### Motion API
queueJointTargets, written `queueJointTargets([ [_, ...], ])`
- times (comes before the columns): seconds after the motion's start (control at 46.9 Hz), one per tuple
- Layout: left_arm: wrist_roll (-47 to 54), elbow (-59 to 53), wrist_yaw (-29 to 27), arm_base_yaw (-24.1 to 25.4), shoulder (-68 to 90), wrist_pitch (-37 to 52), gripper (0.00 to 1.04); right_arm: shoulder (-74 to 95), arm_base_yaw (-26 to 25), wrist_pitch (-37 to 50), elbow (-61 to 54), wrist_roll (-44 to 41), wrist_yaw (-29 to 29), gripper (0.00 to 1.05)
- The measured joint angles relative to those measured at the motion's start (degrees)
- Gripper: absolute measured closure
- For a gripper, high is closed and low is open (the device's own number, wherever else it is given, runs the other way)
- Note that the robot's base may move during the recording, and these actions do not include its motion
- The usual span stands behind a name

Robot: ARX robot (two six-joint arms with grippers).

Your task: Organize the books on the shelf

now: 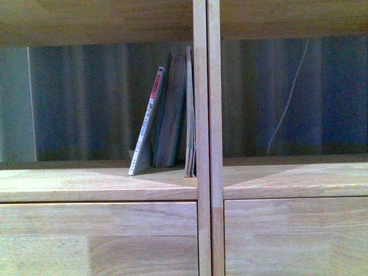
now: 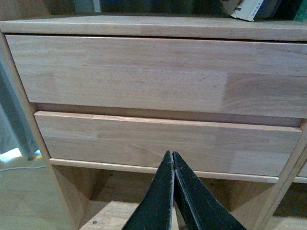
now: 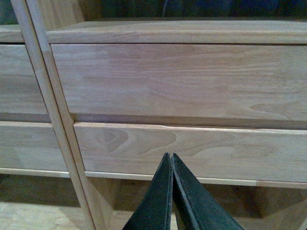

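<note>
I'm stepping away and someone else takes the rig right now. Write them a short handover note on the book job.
Left pincer: shut, empty, low in front of the left column's drawer fronts.
Right pincer: shut, empty, low in front of the right column's drawer fronts.
Books: a few stand in the left compartment of the shelf against the centre divider. The white book with the red-and-white spine leans tilted against the others.
Done: books are on the shelf and grouped.
Left: probably straighten the leaning white book. The right compartment shows no books.
</note>
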Motion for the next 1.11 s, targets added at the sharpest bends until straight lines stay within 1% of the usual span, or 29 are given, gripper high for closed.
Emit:
queueJointTargets([
  [0.703, 0.0, 0.0, 0.0, 0.0, -0.4, -0.3, 1.01, 0.0, 0.0, 0.0, 0.0, 0.0, 0.0, 1.02],
  [0.746, 0.0, 0.0, 0.0, 0.0, -0.4, -0.3, 0.96, 0.0, 0.0, 0.0, 0.0, 0.0, 0.0, 1.02],
  [0.81, 0.0, 0.0, 0.0, 0.0, -0.4, -0.3, 0.85, 0.0, 0.0, 0.0, 0.0, 0.0, 0.0, 1.01],
  [0.831, 0.0, 0.0, 0.0, 0.0, -0.4, -0.3, 0.84, 0.0, 0.0, 0.0, 0.0, -0.1, 0.0, 1.00],
  [0.98, 0.0, 0.0, 0.0, 0.0, -0.4, -0.3, 0.61, 0.0, 0.0, 0.0, 0.0, -0.1, 0.0, 0.78],
  [1.001, 0.0, 0.0, 0.0, 0.0, -0.4, -0.3, 0.59, 0.0, 0.0, 0.0, 0.0, -0.1, 0.0, 0.76],
  [1.065, 0.0, 0.0, 0.0, 0.0, -0.4, -0.3, 0.45, 0.0, 0.0, 0.0, 0.0, -0.1, 0.0, 0.62],
  [1.108, 0.0, 0.0, 0.0, 0.0, -0.4, -0.3, 0.38, 0.0, 0.0, 0.0, 0.0, -0.1, 0.0, 0.55],
])
